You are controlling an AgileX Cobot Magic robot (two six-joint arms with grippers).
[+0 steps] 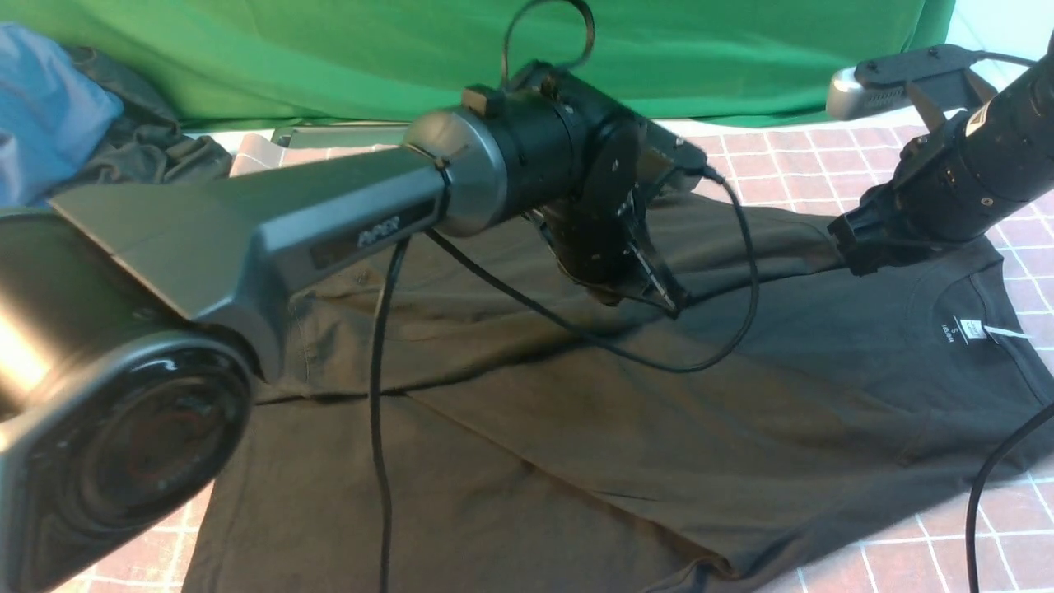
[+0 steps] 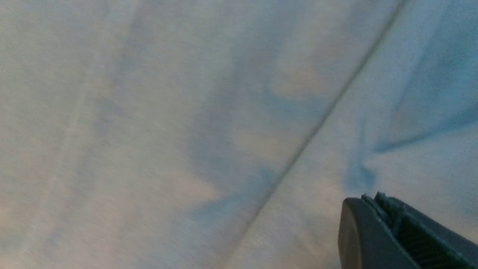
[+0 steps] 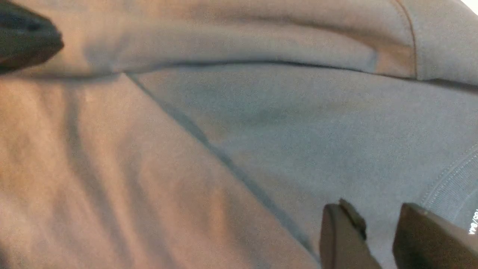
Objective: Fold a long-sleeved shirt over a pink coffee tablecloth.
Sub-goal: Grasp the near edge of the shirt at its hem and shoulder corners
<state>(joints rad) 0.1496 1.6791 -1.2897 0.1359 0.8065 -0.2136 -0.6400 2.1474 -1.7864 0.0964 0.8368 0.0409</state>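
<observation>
Black knit fills the near half of your front view. The shirt (image 1: 576,461) lies spread on the tablecloth (image 1: 947,560), hem near you at the left and collar (image 1: 984,309) off to the right. A diagonal crease (image 1: 568,486) crosses its near panel. A cable (image 1: 379,412) from the left arm (image 1: 329,222) hangs across that panel, and you cannot tell whether it touches. If it does, a swing of the arm could drag the loose cloth and rumple what lies flat.

Further in, the left gripper (image 1: 659,292) is above the middle of the shirt with its jaws closed. The wrist view shows wrinkles running into its tips, just beside a seam (image 2: 317,127), but no pinch of shirt. The bite looks small and sits right at the tips, so a quick lift may let it slip out. A later pinch could bring up only the top layer, or the tablecloth along with it.

Beyond that, the right gripper (image 1: 856,247) sits at the shoulder near the collar. Its jaws stand a narrow gap apart, with no cloth visibly between them. If the left grips and lifts while the right has no hold, one side rises alone and the fold goes askew. Mind the sleeve (image 3: 242,41) lying across the body there, because the right could take that instead of the shoulder.

At the back, the blue garment (image 1: 41,107) and green backdrop (image 1: 329,58) are well apart from both grippers.
</observation>
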